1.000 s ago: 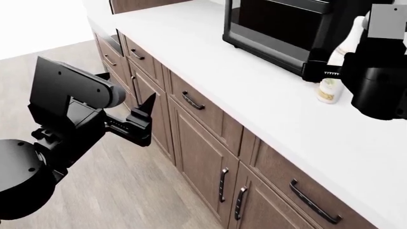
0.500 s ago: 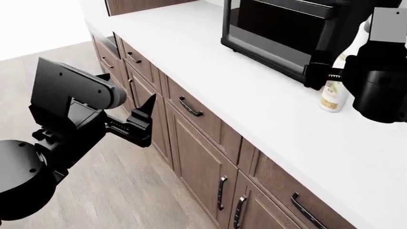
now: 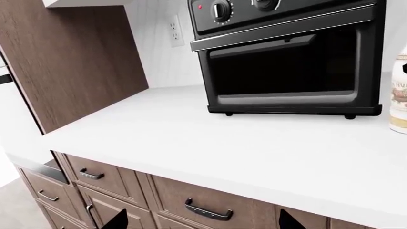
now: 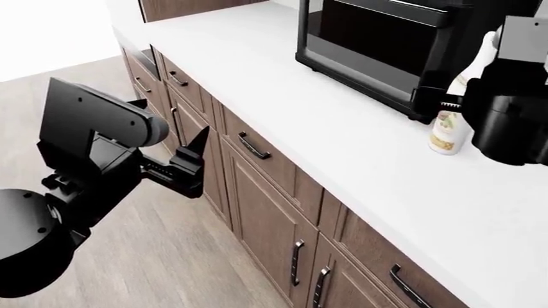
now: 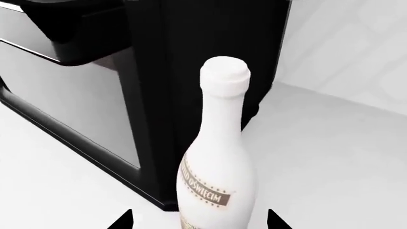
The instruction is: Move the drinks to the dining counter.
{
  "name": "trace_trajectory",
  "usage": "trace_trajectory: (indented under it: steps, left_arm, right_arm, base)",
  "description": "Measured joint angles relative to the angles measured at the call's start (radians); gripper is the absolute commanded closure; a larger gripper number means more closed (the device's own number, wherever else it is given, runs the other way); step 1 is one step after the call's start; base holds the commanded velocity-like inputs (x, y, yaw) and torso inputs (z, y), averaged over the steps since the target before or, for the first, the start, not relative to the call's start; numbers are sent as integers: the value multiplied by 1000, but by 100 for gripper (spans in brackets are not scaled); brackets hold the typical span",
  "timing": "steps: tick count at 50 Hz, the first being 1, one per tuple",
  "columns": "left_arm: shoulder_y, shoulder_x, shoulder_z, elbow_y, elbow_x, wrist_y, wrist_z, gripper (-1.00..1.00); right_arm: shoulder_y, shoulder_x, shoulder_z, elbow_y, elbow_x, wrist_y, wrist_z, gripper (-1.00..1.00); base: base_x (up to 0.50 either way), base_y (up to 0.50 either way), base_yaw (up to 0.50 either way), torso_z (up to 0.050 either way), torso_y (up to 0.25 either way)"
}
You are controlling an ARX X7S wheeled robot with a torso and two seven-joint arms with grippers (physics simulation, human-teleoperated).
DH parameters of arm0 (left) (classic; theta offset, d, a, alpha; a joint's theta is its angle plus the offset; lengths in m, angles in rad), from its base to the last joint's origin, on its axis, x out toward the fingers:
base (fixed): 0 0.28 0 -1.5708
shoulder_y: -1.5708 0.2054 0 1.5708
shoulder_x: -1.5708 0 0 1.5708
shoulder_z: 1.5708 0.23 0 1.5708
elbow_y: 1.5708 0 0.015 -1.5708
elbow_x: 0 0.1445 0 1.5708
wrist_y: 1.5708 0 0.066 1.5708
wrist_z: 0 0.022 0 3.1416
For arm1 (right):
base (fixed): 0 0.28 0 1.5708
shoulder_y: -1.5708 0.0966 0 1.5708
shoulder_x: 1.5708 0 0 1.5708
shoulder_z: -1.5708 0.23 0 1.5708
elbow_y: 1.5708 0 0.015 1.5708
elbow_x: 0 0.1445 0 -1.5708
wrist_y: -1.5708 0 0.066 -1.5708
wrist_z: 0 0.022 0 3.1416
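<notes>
A tall cream slim-necked bottle [image 5: 216, 157] with a brown-printed label stands upright on the white top beside a black oven [image 4: 376, 38]. My right gripper [image 5: 197, 220] is open, one fingertip on each side of the bottle's lower body and both apart from it. In the head view the right arm hides only the middle of the bottle [image 4: 447, 135]. My left gripper [image 4: 195, 154] hangs open and empty in front of the cabinet drawers, below the counter's edge. The bottle [image 3: 399, 95] shows at the edge of the left wrist view. The other drinks and the dining counter are out of view.
The white top [image 4: 342, 141] runs diagonally over brown drawers and doors with dark handles [image 4: 254, 145]. The oven [image 3: 286, 57] stands against the back wall near a socket [image 3: 175, 29]. A tall brown panel [image 3: 76, 57] ends the counter. Wooden floor [image 4: 163, 256] lies under my left arm.
The head view has shifted a little, so the counter and oven sit slightly further left. Both arms hold about the same pose, the right one still at the bottle.
</notes>
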Motion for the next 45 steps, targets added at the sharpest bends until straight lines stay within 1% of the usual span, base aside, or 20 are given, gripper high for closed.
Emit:
trace_trajectory:
  steps: [11, 26, 27, 37, 45]
  left_arm:
    - [11, -8, -5, 3, -2, 7, -3, -100]
    - [13, -13, -6, 7, -10, 8, -13, -100]
    - [13, -13, -6, 7, -10, 8, -13, -100]
    - [14, -15, -6, 6, -10, 12, -12, -100]
    - [20, -20, -8, 8, -12, 17, -13, -100]
  right_arm:
    - [19, -40, -39, 110, -69, -19, -63, -100]
    - [21, -59, -63, 220, -126, -44, -102, -100]
    - [21, -61, -65, 226, -129, -45, -105, 100]
    - [30, -68, -72, 246, -148, -56, -118, 100]
    - [20, -54, -70, 222, -136, -54, -110, 100]
  base:
    - [0, 0, 0, 0, 0]
    - [0, 0, 0, 0, 0]
    - [0, 0, 0, 0, 0]
    - [0, 0, 0, 0, 0]
    - [1, 1, 0, 0, 0]
